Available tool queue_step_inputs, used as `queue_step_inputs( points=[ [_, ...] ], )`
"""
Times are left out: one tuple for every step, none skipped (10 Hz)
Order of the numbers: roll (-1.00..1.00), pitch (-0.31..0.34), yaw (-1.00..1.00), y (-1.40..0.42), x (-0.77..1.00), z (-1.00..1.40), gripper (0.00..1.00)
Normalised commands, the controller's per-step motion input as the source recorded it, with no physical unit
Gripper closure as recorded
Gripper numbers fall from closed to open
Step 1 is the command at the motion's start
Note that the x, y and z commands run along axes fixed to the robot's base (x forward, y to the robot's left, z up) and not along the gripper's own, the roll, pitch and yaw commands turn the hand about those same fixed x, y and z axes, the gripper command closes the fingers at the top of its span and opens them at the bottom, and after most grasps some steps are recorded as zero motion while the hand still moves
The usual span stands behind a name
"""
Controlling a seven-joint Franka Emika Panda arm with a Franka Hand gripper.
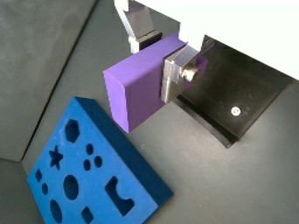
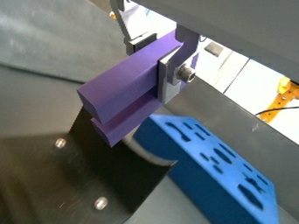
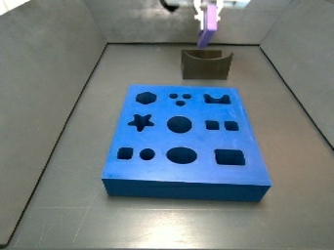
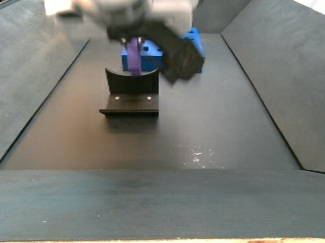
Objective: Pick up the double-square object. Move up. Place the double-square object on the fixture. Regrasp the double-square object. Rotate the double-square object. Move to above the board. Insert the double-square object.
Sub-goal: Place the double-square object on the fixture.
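- The end effector (image 3: 205, 8) is seen at the top edge of a side view, right of centre, closed on the double-square object (image 3: 206, 33), which hangs down from it as a light-purple bar.
- In both wrist views the double-square object (image 1: 142, 85) is clamped between the flat silver fingers (image 1: 177, 73), and its stepped profile is visible at the free end (image 2: 121, 98).
- The lower end of the object is placed directly above the fixture (image 3: 206, 63); whether it touches the notch cannot be told from the side views.
- The fixture is found in the upper middle of a side view, standing on the dark tray floor (image 3: 78, 137) just behind the far edge of the board (image 3: 186, 140).
- In a side view the fixture (image 4: 131, 93) is shown in the upper left of centre, with its base plate toward the camera and the purple object (image 4: 133, 55) upright above it.
- The board is laid flat in the centre of a side view, its cut-outs left unfilled; a corner of it is also seen in the lower part of both wrist views (image 1: 90, 171) (image 2: 214, 162).
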Motion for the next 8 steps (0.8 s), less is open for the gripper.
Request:
queue_step_inputs(
  points=[
    [-0.25,0.029,-0.20,0.14,0.19,-1.00,1.00],
    [-0.17,-0.014,-0.18,0.14,0.20,-1.00,1.00],
    [-0.16,-0.033,-0.15,0.12,0.17,-0.82,1.00],
    [-0.15,-0.045,-0.13,0.10,0.15,-0.69,1.00],
    [-0.14,-0.061,-0.09,0.07,0.11,-0.47,1.00],
    [-0.13,-0.058,-0.07,0.00,0.09,-0.39,1.00],
    [-0.12,-0.061,-0.05,-0.01,0.08,-0.38,1.00],
    [-0.12,-0.060,-0.03,-0.01,0.08,-0.38,1.00]
  ],
)
